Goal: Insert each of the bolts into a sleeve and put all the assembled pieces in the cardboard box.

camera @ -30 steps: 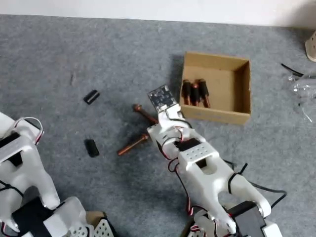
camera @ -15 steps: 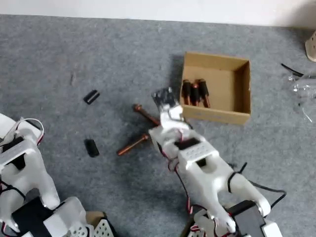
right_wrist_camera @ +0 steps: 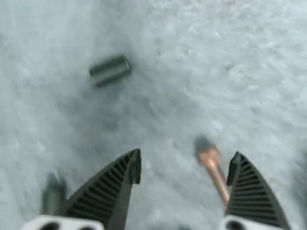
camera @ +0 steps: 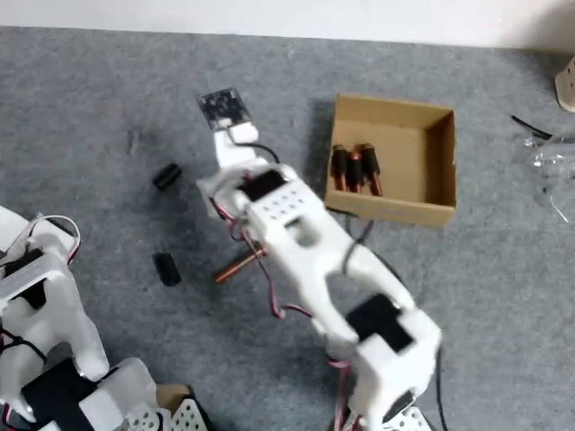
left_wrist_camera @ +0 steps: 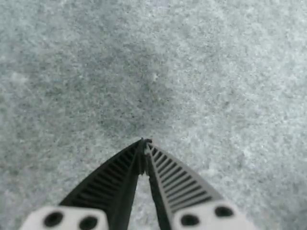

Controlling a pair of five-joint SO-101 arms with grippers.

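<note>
Copper bolt lying loose on the grey carpet, just inside one finger of the right gripper, whose jaws stand wide and empty. A dark sleeve lies farther ahead, well apart. Three assembled pieces rest in the cardboard box. Left gripper over bare carpet, jaws closed tip to tip, holding nothing. Step judged in hand: picking up a sleeve. Next move calls for centring the jaws across the sleeve, descending, then closing.
</note>
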